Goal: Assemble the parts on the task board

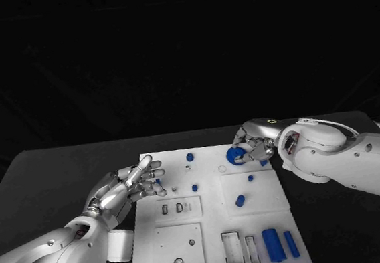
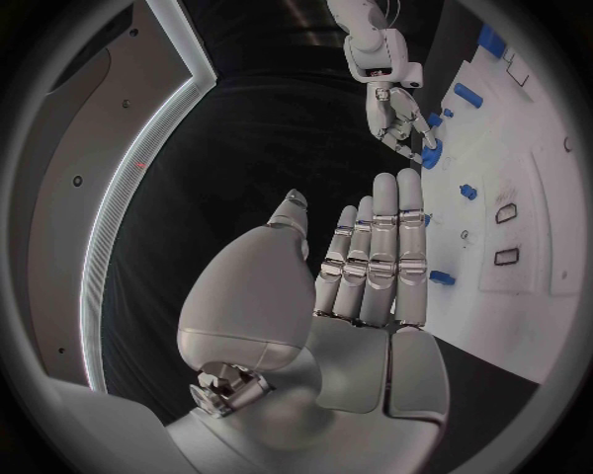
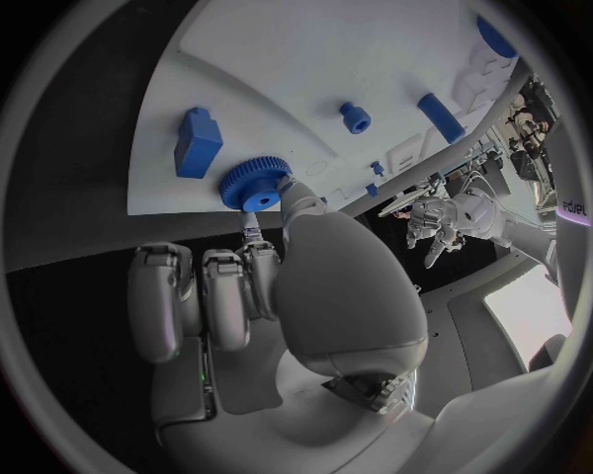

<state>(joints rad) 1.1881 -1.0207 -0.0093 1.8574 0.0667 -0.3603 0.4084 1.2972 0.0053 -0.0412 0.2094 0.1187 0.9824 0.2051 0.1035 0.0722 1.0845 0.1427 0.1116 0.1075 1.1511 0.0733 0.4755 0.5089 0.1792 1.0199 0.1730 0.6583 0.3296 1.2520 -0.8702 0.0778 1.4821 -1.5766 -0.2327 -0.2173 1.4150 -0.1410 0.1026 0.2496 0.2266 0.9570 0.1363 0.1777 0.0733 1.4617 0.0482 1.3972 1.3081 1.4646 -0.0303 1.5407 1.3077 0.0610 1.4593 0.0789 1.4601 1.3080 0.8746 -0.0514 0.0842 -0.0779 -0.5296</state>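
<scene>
**Right hand holding the gear at the board's far edge**

Here, the right silver hand (image 1: pixel 251 147) is pinching the small blue toothed plastic gear (image 3: pixel 255 183) over the far right corner of the white flat task board (image 1: pixel 219 249). A blue block part (image 3: pixel 197 141) is lying just beside the gear. The left silver hand (image 1: pixel 128 185) is hovering empty, fingers extended, over the board's left edge, well apart, so the right hand is plainly nearer.
</scene>
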